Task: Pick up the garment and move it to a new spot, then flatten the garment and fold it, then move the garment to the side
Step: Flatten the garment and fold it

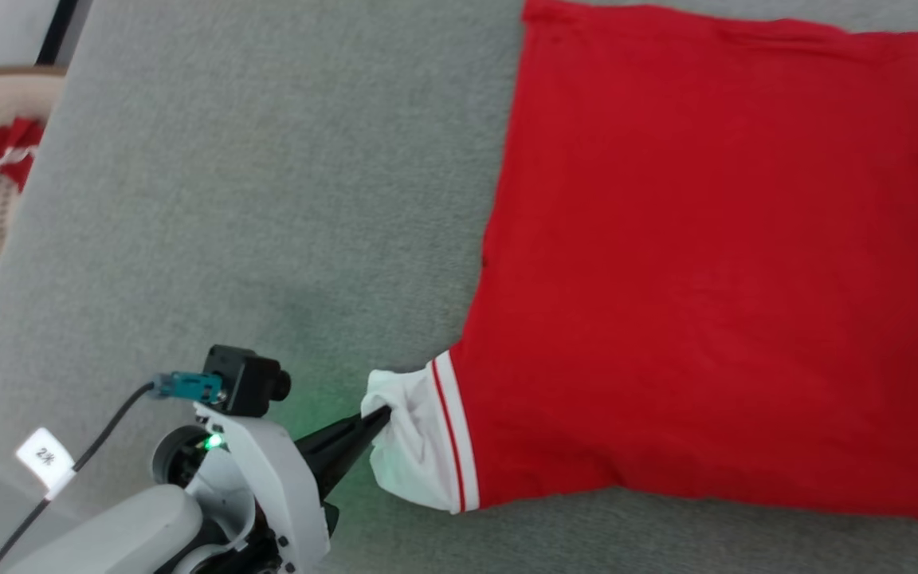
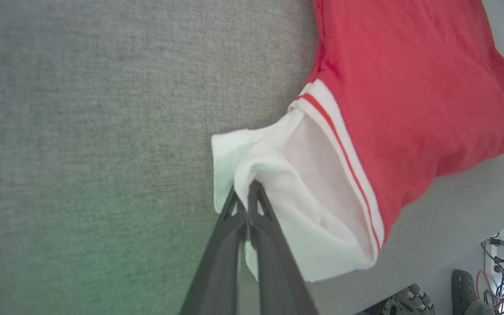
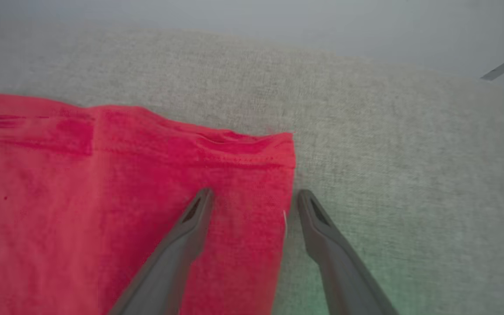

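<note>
The garment (image 1: 706, 263) lay spread and mostly flat over the right part of the grey counter (image 1: 268, 199), its red body reaching from the far edge towards the near edge and its white sleeve (image 1: 411, 446) bunched close to the near edge. The left end effector (image 1: 383, 414) was closed tight on a fold of that sleeve, the cloth puckering around its tips. The right end effector (image 3: 254, 197) stood wide open with nothing in it, one finger over red cloth and the other over bare counter, straddling the shirt's side edge just short of a hemmed corner. The shirt looked light, limp and thin, likely to sag, stretch and drag on the felt-like counter rather than slide as one piece. Doubled places such as the hem, the striped band or a sleeve fold seemed the surest holds, taken at two well-separated points.
</note>
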